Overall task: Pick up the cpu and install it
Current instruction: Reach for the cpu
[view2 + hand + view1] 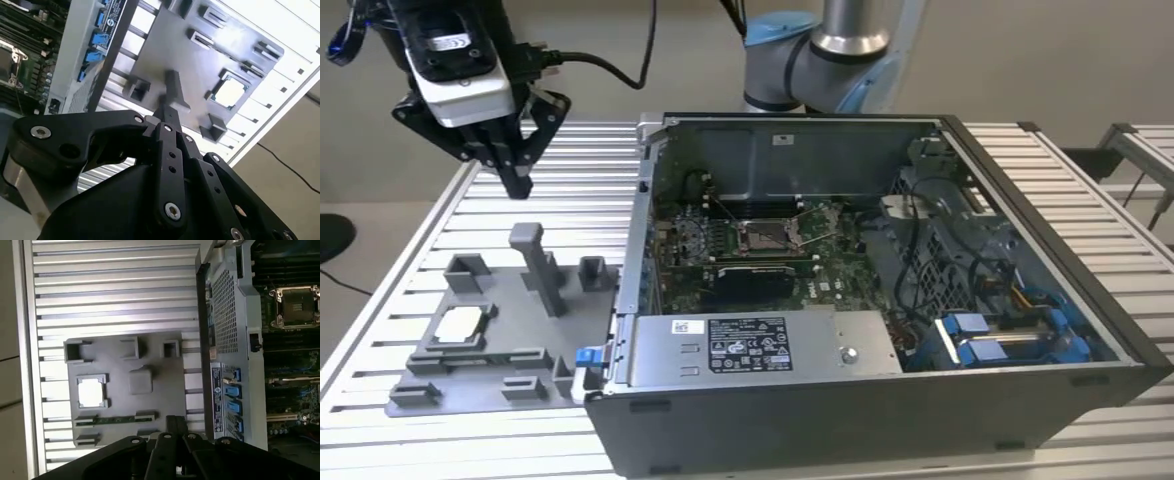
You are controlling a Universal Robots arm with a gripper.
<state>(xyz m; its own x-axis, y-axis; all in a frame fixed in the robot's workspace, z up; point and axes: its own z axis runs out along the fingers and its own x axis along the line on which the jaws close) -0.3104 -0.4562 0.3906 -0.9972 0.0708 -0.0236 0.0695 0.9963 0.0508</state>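
Up in the air over the table, the black fingers [518, 178] point straight down. Their tips are pressed together and they hold nothing. A white and grey box [454, 62] sits just above them on the black wrist.

Below the fingers lies a flat grey plastic tray [470, 382] with small blocks standing on it. A tall grey post [534, 262] rises from the tray, and in the exterior view it is the part of the tray nearest the fingertips. In the first wrist view the square top of this post [140, 380] shows.

The small flat square cpu with a pale silver top [460, 323] rests in a shallow nest on the tray, with low grey blocks around its edges. It is on the exterior view's left side of the tray, well apart from the fingers. In both wrist views the cpu [230, 92] [91, 392] shines bright and lies flat.

The tray sits on a silver ribbed metal table [574, 150]. Just beside the tray, on the exterior view's right, is a big dark grey computer case [854, 405] with its side open. Inside it is a green board with a square metal socket frame [766, 236] whose middle is dark. A grey and blue robot arm [834, 45] stands behind the case.
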